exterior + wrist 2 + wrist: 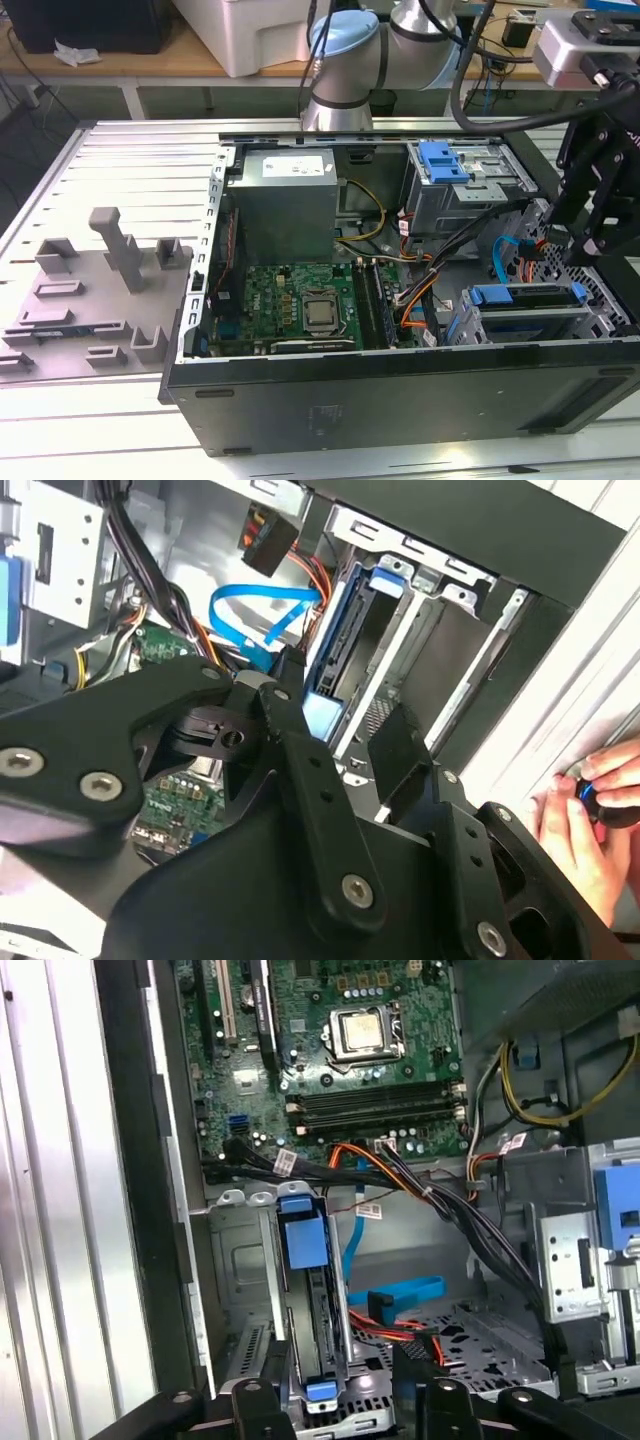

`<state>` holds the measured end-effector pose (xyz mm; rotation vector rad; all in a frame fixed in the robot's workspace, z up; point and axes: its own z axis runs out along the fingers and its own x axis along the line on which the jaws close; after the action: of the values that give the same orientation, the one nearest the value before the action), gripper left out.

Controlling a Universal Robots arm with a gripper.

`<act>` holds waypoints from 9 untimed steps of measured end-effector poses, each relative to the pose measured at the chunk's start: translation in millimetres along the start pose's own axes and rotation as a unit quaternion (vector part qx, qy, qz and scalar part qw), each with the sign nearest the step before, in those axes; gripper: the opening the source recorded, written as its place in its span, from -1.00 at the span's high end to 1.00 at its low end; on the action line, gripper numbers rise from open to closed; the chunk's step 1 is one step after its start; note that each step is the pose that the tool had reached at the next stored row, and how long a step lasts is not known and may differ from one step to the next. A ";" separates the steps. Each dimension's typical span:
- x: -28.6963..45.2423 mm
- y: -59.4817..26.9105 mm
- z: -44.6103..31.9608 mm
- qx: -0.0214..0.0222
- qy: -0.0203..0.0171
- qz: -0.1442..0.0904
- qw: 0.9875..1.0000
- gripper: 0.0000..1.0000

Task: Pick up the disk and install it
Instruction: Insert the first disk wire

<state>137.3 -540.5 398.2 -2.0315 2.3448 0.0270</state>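
- Two fingers (305, 765) of the pincer (590, 215) are seen spread apart, with nothing pinched between them.
- Close to the pincer, the disk (305, 1290) is seated on edge in the grey drive bay (235, 1280), at a corner of the open computer case (400, 400).
- Beside the bay, a blue cable (405, 1293) is looped.
- The case is laid on a ribbed metal surface (110, 160).
- A hand (590, 810) is seen just outside the case wall.

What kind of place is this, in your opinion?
Probably a robotics lab or test workshop: a robot arm stands at a slotted metal table bearing an open computer case, with a wooden workbench behind.
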 end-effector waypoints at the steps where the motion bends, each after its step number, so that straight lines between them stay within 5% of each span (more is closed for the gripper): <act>1: -1.4 -0.4 0.4 0.001 0.005 0.002 1.000 -0.06; 2: -3.4 -0.2 0.8 0.003 0.018 0.002 1.000 -0.06; 3: -5.2 -0.1 0.9 0.004 0.025 0.001 1.000 -0.06; 7: -17.2 1.5 1.7 0.007 0.045 0.001 0.999 -0.06; 9: -23.7 2.1 1.9 0.007 0.049 0.001 0.999 -0.06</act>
<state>138.6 -516.7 397.2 -2.0699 2.3963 -0.0923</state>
